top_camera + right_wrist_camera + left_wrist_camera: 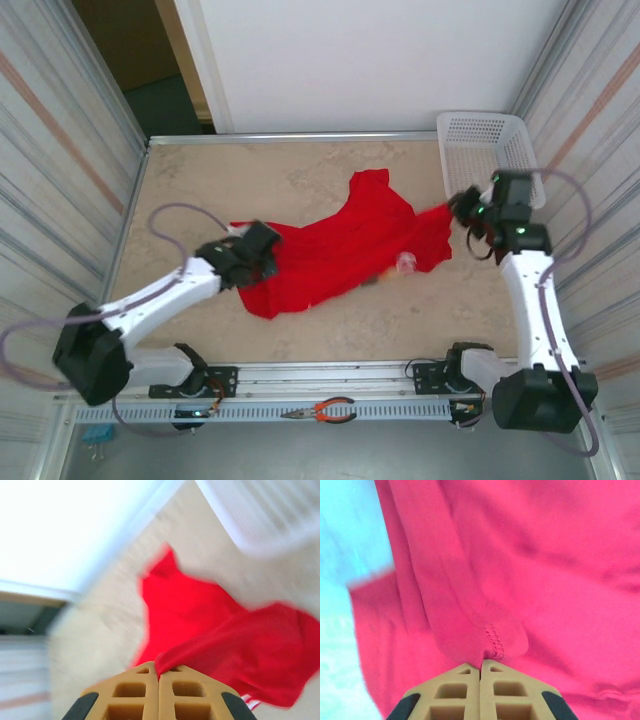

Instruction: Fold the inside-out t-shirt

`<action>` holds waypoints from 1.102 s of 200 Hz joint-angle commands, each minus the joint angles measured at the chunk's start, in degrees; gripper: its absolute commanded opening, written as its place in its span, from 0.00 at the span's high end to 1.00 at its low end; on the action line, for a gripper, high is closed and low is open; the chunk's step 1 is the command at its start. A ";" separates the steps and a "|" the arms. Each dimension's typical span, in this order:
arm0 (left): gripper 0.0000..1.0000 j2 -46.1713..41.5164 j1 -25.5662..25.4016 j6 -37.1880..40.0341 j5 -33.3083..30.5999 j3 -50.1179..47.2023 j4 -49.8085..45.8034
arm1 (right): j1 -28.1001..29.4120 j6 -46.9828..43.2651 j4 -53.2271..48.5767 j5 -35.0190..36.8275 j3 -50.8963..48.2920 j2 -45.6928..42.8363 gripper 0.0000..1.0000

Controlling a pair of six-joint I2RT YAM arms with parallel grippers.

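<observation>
The inside-out t-shirt (335, 248) lies crumpled mid-table (230, 175), pulled sideways between the two arms; one pointed lobe sticks out toward the far wall. At its left end sits the left gripper (250, 258); in the left wrist view the jaws are pressed together with a fold of the shirt (545, 555) pinched at the tips (480, 666), so clenched on cloth; a short stitched seam (493, 642) runs just above the pinch. At the shirt's right end sits the right gripper (460, 205), just beside the white basket (485, 140); in the right wrist view its jaws are also closed (160, 669), a red edge of the shirt (200, 615) coming out right at the tips and sagging off to the right; so grasping the shirt too.

Hard to read: the right wrist view is motion-blurred, and the basket (260, 515) is just a pale smear there; the left wrist view crops the shirt at top, right and bottom, and the table beside it is washed out bluish; from above both grippers' tips are hidden by their own bodies; a small pale patch (405, 262) sits at the shirt's near edge, and it cannot be told whether it is the tag. Red-handled pliers (330, 408) lie on the near rail between the arm bases.
</observation>
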 commanded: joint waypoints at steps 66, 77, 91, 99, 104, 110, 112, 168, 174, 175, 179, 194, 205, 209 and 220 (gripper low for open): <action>1.00 -3.89 29.03 18.13 22.93 22.41 6.30 | -8.52 6.61 2.83 -9.25 30.25 7.77 1.00; 1.00 -1.98 31.20 17.62 25.94 24.65 8.81 | -8.60 7.24 3.36 -9.92 31.54 8.67 1.00; 1.00 1.12 33.01 16.69 27.88 28.71 10.89 | -8.61 7.51 4.38 -10.92 33.28 9.99 1.00; 1.00 3.25 33.90 16.51 29.21 31.66 11.79 | -8.61 7.81 5.13 -11.11 34.15 10.64 1.00; 1.00 4.69 34.39 16.41 29.86 33.86 11.93 | -8.61 7.91 5.40 -11.31 34.87 11.18 1.00; 1.00 6.49 34.88 16.16 30.85 36.60 12.26 | -8.74 8.00 5.56 -11.57 35.99 11.93 1.00; 1.00 7.13 35.00 16.11 31.25 37.60 12.40 | -8.77 8.07 5.57 -11.66 36.40 12.21 1.00; 1.00 22.27 36.93 12.46 35.17 67.93 9.93 | -9.73 10.48 5.61 -15.31 53.10 19.84 1.00; 1.00 23.65 36.89 12.07 35.54 70.97 9.35 | -9.90 10.82 5.57 -15.63 54.45 20.56 1.00; 1.00 23.89 36.93 12.00 35.54 71.49 9.27 | -9.91 10.86 5.57 -15.69 54.68 20.62 1.00; 1.00 24.61 36.89 11.86 35.76 73.40 8.77 | -10.01 11.09 5.52 -16.05 55.43 20.96 1.00; 1.00 26.84 36.91 11.52 36.77 78.36 7.06 | -10.53 11.52 5.39 -17.31 56.44 21.41 1.00; 1.00 26.33 36.91 11.51 37.20 77.77 7.00 | -10.63 11.12 5.08 -17.87 55.26 20.66 1.00; 1.00 25.70 36.89 11.65 37.26 76.72 7.12 | -10.68 11.01 5.11 -18.14 54.36 20.30 1.00; 1.00 23.12 36.96 11.74 37.62 71.85 8.49 | -10.72 10.90 5.83 -18.84 50.51 18.31 1.00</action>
